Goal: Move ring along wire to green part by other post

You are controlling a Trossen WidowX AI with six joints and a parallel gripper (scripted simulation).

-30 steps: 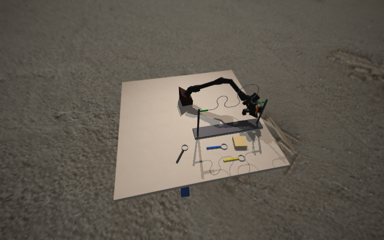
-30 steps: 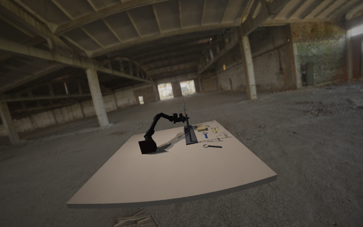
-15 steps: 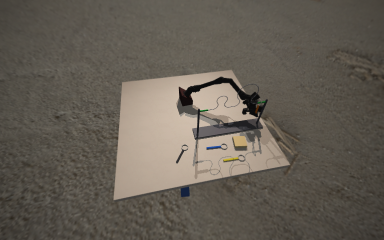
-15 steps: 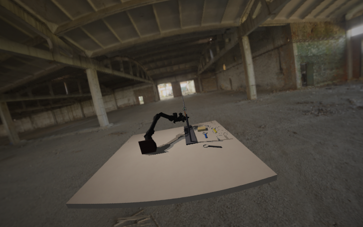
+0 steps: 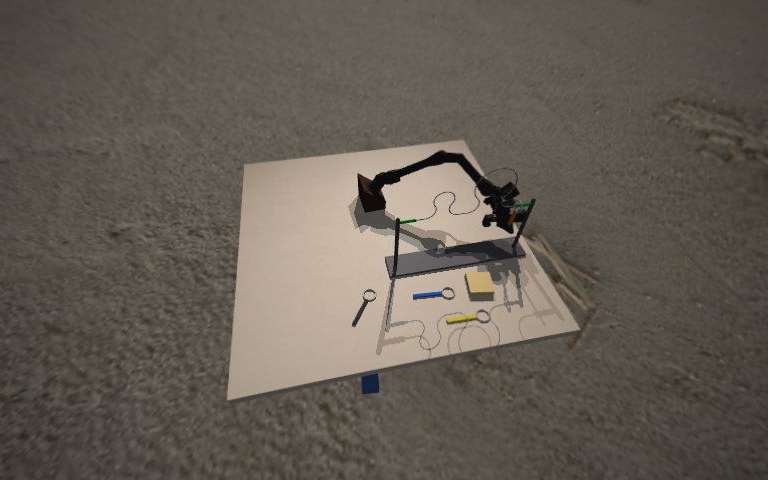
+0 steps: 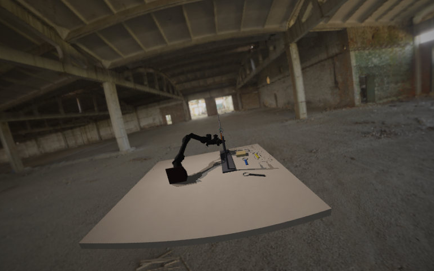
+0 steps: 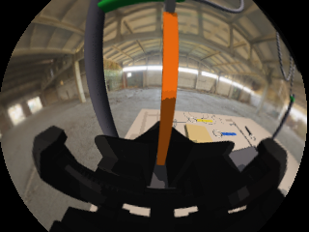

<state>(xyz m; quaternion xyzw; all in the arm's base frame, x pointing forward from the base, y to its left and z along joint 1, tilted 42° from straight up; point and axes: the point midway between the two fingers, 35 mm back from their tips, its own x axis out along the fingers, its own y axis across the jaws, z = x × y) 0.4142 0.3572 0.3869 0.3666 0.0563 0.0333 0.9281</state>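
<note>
The orange handle (image 5: 513, 217) (image 6: 221, 135) (image 7: 170, 53) hangs upright beside the right post (image 5: 525, 225) (image 7: 97, 63). My gripper (image 7: 161, 124) is shut on the handle's lower part. The ring (image 6: 220, 130) is at the handle's top, small in the exterior view and outside the wrist view. It is by the green part (image 5: 523, 204) (image 7: 130, 4) at this post; whether it touches the green is too small to tell. The other green part (image 5: 408, 221) (image 7: 292, 99) is at the left post (image 5: 396, 247). The thin grey wire curves between them, with a tall loop near my wrist.
A dark base bar (image 5: 452, 257) joins the posts. In front of it lie a pale yellow block (image 5: 479, 283), a blue-handled ring (image 5: 427, 295), a yellow-handled ring (image 5: 461, 319) and a black-handled ring (image 5: 361, 313). The right post stands near the table's edge.
</note>
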